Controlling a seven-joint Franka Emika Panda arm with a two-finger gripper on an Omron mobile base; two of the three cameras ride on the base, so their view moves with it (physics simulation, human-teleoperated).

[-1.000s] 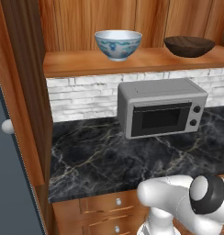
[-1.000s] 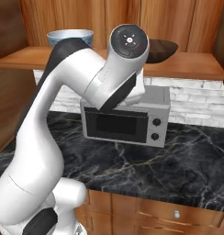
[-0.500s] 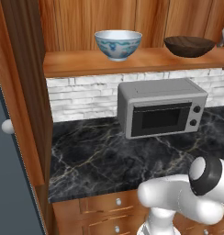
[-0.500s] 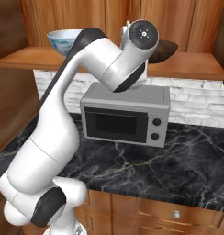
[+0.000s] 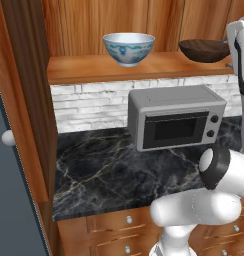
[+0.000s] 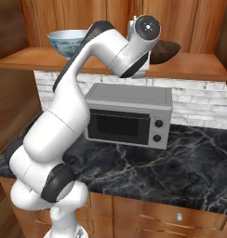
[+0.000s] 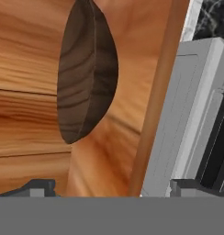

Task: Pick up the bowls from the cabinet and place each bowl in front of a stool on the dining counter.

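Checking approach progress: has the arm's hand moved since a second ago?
Yes. In the right base view the wrist has swung right and up above the microwave, ending beside the wooden bowl on the shelf.

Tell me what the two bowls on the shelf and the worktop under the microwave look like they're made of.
The left bowl looks like glazed porcelain: glossy white with a blue pattern outside. The right bowl looks like dark wood with a matte finish: grain lines run across it. The worktop looks like polished black marble, with pale gold-white veins, though it could be an imitation.
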